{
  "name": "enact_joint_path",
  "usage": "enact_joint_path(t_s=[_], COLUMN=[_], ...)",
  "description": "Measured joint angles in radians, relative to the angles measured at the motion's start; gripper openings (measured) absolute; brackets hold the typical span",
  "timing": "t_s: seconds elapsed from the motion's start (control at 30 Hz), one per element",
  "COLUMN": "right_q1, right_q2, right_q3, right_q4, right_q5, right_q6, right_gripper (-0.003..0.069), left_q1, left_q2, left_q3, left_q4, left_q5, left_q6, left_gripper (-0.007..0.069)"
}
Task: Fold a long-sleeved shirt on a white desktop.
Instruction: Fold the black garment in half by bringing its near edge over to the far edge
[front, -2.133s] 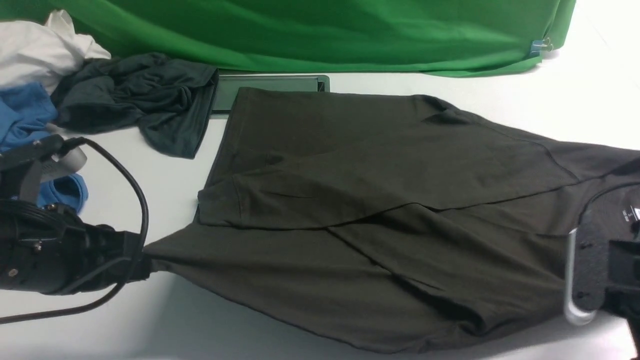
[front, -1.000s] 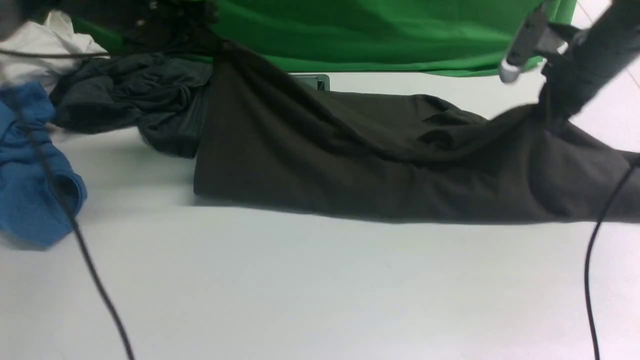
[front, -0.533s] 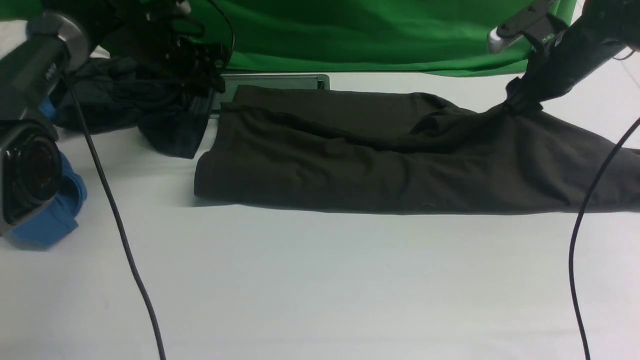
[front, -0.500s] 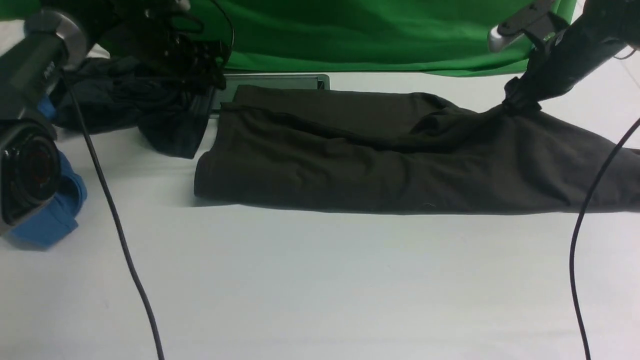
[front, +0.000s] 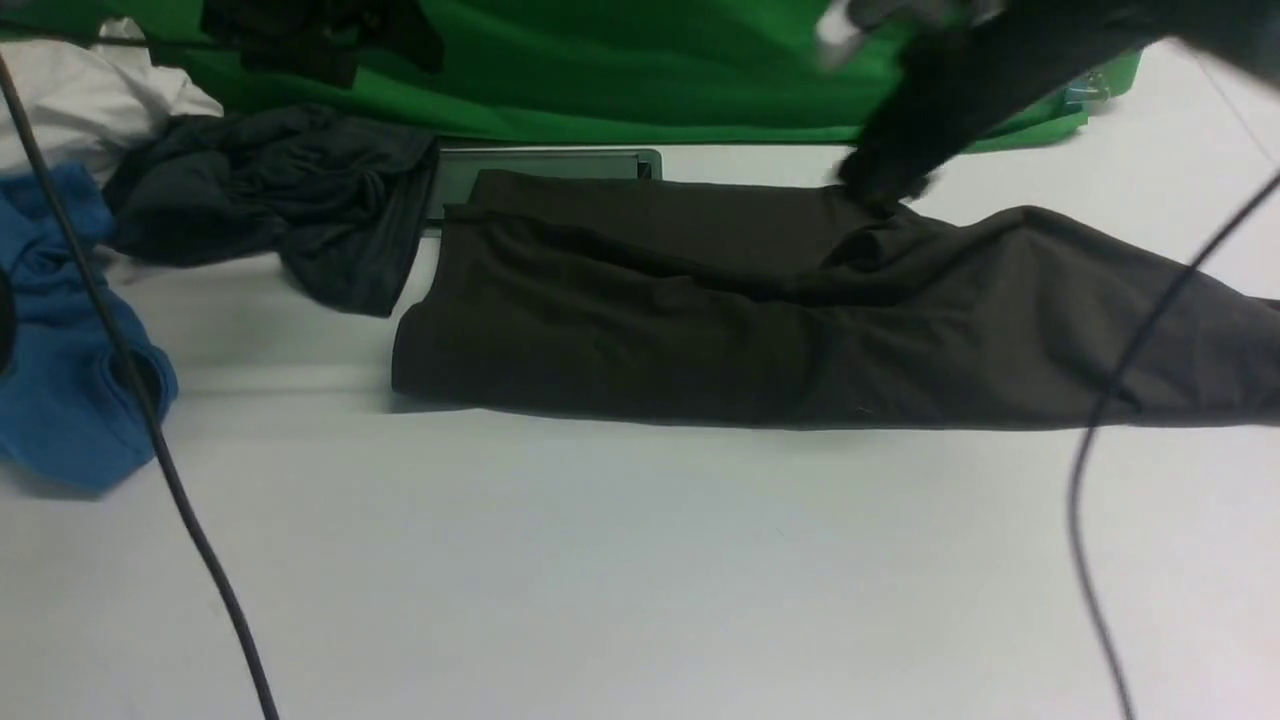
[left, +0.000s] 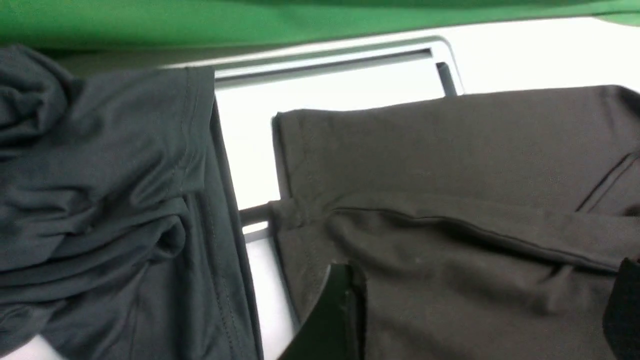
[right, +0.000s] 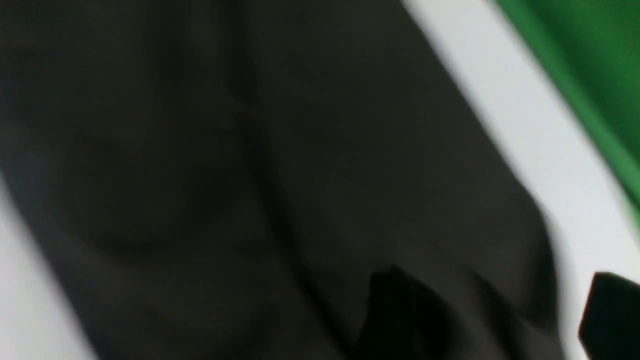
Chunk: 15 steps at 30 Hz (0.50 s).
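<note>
From my screens, the long-sleeved shirt (front: 760, 320) lies folded lengthwise into a long band on the white desktop (front: 620, 580). It runs from the middle out past the right edge of the front view, and its far left corner overlaps the grey hatch (front: 545, 163). My left gripper (left: 480, 280) hangs above that corner with its fingers (left: 335, 315) spread wide and nothing between them. My right gripper (right: 497, 280) is also parted and empty (the wrist picture is badly blurred, but the two dark fingers stand clearly apart). In the front view it shows as a smear over the shirt's far edge, and I cannot tell whether it touches the fabric. A charcoal garment (front: 270, 190) sits just left of the shirt. Beyond it are a blue shirt (front: 50, 400) and a white cloth (front: 80, 100), with a green cloth (front: 650, 60) behind.
</note>
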Motion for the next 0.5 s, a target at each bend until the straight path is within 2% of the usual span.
enact_joint_path(t_s=[0.17, 0.37, 0.43, 0.5], right_q1=[0.06, 0.052, 0.043, 0.037], right_q2=[0.058, 0.122, 0.137, 0.15], right_q3=[0.0, 0.0, 0.0, 0.0], right_q4=[-0.005, -0.033, -0.037, -0.041], right_q5=[0.003, -0.031, -0.051, -0.065], right_q6=[-0.045, -0.049, -0.049, -0.052], right_gripper=[0.0504, 0.0502, 0.048, 0.0424], left_q1=[0.0, 0.0, 0.0, 0.0], left_q2=[-0.003, -0.006, -0.006, -0.006], left_q3=[0.01, 0.077, 0.084, 0.086], left_q4=[-0.004, -0.027, -0.032, -0.046], left_q5=[0.001, 0.006, 0.006, 0.006], left_q6=[0.001, 0.011, 0.016, 0.024], left_gripper=[0.0656, 0.0622, 0.0612, 0.0601])
